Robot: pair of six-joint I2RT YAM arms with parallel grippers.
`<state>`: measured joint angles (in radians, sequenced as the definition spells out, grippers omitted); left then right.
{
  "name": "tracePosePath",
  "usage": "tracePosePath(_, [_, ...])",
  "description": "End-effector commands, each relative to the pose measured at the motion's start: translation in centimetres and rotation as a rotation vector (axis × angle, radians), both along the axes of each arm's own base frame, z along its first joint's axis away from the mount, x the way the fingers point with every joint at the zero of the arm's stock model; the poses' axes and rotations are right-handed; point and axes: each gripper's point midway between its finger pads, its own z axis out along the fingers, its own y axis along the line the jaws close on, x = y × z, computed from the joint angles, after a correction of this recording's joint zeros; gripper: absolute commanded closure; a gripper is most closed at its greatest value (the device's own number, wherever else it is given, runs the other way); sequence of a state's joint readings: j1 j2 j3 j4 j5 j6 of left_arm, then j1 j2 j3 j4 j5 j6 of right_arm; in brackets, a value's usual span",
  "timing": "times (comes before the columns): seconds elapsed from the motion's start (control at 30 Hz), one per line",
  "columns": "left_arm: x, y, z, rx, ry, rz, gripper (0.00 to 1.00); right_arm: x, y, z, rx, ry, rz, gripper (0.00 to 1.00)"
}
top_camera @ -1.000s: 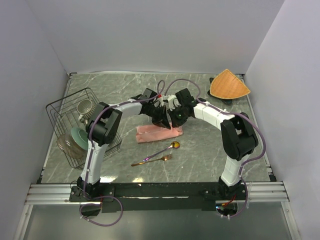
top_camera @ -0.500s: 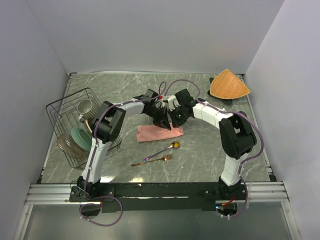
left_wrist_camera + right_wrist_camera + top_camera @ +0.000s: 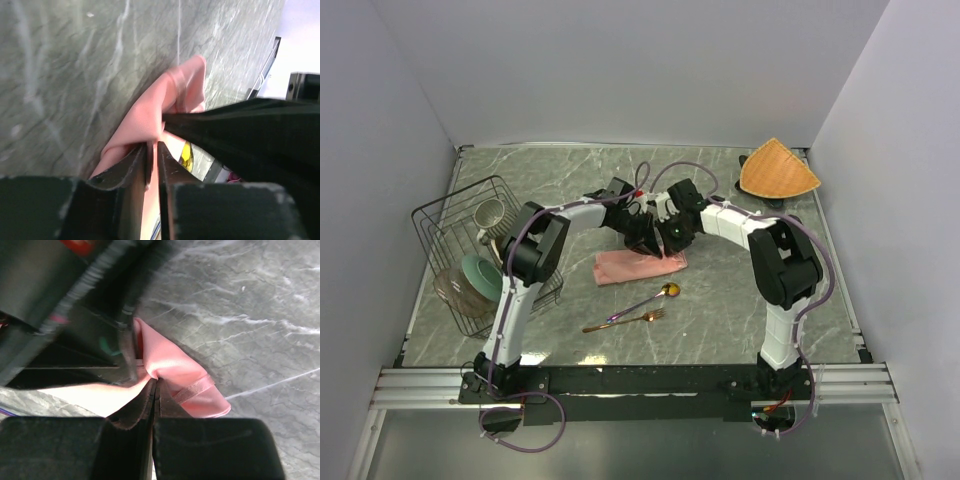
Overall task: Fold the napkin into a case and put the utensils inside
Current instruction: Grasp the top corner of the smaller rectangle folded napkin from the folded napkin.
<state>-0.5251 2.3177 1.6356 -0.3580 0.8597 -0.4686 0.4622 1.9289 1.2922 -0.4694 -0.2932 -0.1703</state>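
The napkin (image 3: 638,266) lies long-axis left–right mid-tabletop, unmoved; right gripper (image 3: 154,385) pinches its edge, left gripper (image 3: 152,150) now parted a crack around the cloth.

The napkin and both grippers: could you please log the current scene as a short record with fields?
napkin: salmon-pink cloth, folded into a narrow strip on the marble table, far edge lifted
left gripper: at the cloth's lifted edge, jaws slightly apart around a fold
right gripper: shut on the napkin
spoon: on the table, nearer the arm bases than the napkin
fork: beside the spoon, also outside the cloth
other items: wire rack with crockery, woven mat
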Motion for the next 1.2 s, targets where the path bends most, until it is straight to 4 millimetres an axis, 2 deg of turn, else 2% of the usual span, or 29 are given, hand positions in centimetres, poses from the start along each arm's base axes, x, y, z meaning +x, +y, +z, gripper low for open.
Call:
tracePosePath(0.0, [1.3, 1.2, 3.6, -0.047, -0.069, 0.031, 0.76, 1.0, -1.4, -0.9, -0.05, 0.016, -0.051, 1.0])
tracePosePath(0.17, [0.4, 2.3, 3.7, -0.022, -0.054, 0.012, 0.69, 1.2, -1.4, -0.8, -0.043, 0.02, -0.055, 1.0])
tracePosePath(0.3, [-0.9, 3.0, 3.3, -0.007, -0.029, -0.016, 0.66, 1.3, -1.1, -0.5, -0.033, 0.021, -0.054, 1.0])
tracePosePath(0.5, [-1.4, 3.3, 2.4, 0.008, -0.014, -0.023, 0.65, 1.5, -0.9, -0.1, -0.02, 0.019, -0.054, 1.0])
tracePosePath(0.6, [-1.0, 2.8, 2.6, 0.002, -0.038, -0.029, 0.74, 1.5, -0.7, 0.1, -0.008, 0.018, -0.052, 1.0])
tracePosePath(0.77, [0.0, 2.0, 3.5, -0.016, -0.073, -0.03, 0.98, 1.6, -0.2, 1.1, 0.024, 0.012, -0.048, 1.0])
tracePosePath(0.9, [0.8, 1.5, 3.9, -0.028, -0.093, -0.027, 0.99, 1.8, 0.5, 2.7, 0.064, -0.014, -0.035, 1.0])
tracePosePath(1.03, [1.3, 1.4, 3.5, -0.013, -0.1, -0.025, 0.99, 2.1, 0.7, 4.3, 0.08, -0.041, -0.036, 1.0])
tracePosePath(1.17, [1.5, 1.5, 2.3, 0.003, -0.1, -0.028, 0.99, 2.2, 0.6, 4.5, 0.076, -0.042, -0.038, 1.0])
